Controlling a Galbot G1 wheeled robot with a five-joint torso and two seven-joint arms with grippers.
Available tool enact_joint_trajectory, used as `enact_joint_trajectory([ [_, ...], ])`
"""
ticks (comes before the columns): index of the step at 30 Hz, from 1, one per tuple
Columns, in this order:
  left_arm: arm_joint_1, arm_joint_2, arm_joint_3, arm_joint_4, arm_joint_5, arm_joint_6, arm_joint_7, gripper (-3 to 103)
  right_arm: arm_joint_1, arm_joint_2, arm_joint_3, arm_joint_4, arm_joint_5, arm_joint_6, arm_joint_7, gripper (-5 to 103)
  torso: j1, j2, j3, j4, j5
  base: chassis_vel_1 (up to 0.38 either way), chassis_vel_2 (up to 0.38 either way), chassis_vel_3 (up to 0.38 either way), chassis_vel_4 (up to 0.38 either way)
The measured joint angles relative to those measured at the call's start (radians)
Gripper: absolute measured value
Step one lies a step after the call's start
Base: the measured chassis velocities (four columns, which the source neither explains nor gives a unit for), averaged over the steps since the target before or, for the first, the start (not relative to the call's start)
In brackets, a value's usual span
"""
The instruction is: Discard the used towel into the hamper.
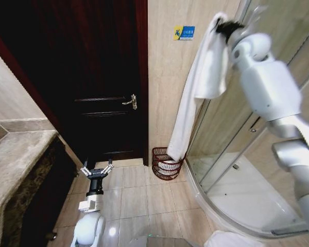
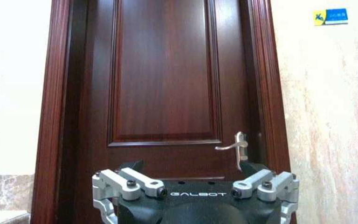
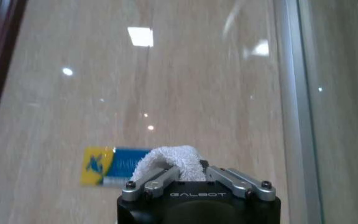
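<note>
A long white towel [image 1: 198, 98] hangs from my right gripper [image 1: 224, 27], which is raised high by the beige wall and shut on the towel's top end. The towel's bottom end reaches down to the rim of the hamper [image 1: 166, 163], a small dark reddish-brown wicker basket on the floor beside the door frame; something white lies inside it. In the right wrist view a fold of towel [image 3: 169, 161] sticks out between the closed fingers [image 3: 151, 182]. My left gripper [image 1: 97, 170] hangs low over the floor tiles, open and empty, facing the door.
A dark wooden door [image 1: 100, 77] with a metal handle [image 1: 130, 102] is closed ahead. A stone counter [image 1: 15, 170] stands at the left. A curved glass shower enclosure [image 1: 237, 154] fills the right. A blue and yellow sign [image 1: 184, 33] is on the wall.
</note>
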Motion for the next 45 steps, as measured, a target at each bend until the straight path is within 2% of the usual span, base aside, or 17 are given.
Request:
enact_joint_trajectory([
  [12,-0.022,0.016,0.019,0.046,-0.005,-0.004,0.007,100,-0.114,0.020,0.070,0.022,-0.041,0.015,0.027,3,0.000,0.000,0.000,-0.0001,-0.0006,0.000,0.000,0.000,0.000],
  [20,0.004,0.012,0.033,0.041,-0.007,-0.028,0.019,100,-0.241,0.060,0.083,0.088,-0.048,0.046,0.096,3,-0.005,-0.010,-0.006,-0.0001,-0.0002,0.000,0.000,0.000,0.000],
  [25,0.044,0.010,0.035,0.017,-0.002,-0.034,0.020,100,-0.315,0.083,0.087,0.132,-0.045,0.053,0.152,3,-0.022,-0.047,-0.025,0.0003,-0.0005,0.000,0.000,0.000,0.000],
  [27,0.047,0.010,0.035,0.014,-0.002,-0.034,0.020,100,-0.319,0.083,0.088,0.132,-0.045,0.053,0.153,3,-0.023,-0.050,-0.027,0.0002,-0.0003,0.000,0.000,0.000,0.000],
  [32,0.073,0.010,0.032,-0.012,-0.002,-0.037,0.020,100,-0.381,0.070,0.112,0.148,-0.042,0.053,0.160,3,-0.040,-0.087,-0.047,-0.0005,0.0001,0.000,0.000,0.000,0.000],
  [40,0.087,0.005,0.037,-0.033,-0.006,-0.043,0.020,100,-0.437,0.060,0.089,0.220,-0.016,0.055,0.216,3,-0.065,-0.139,-0.074,0.0000,-0.0002,0.000,0.000,0.000,0.000],
  [45,0.111,0.011,0.041,-0.053,-0.001,-0.047,0.019,100,-0.451,0.062,0.093,0.237,-0.023,0.058,0.222,3,-0.075,-0.162,-0.087,0.0000,-0.0001,0.000,0.000,0.000,0.000],
])
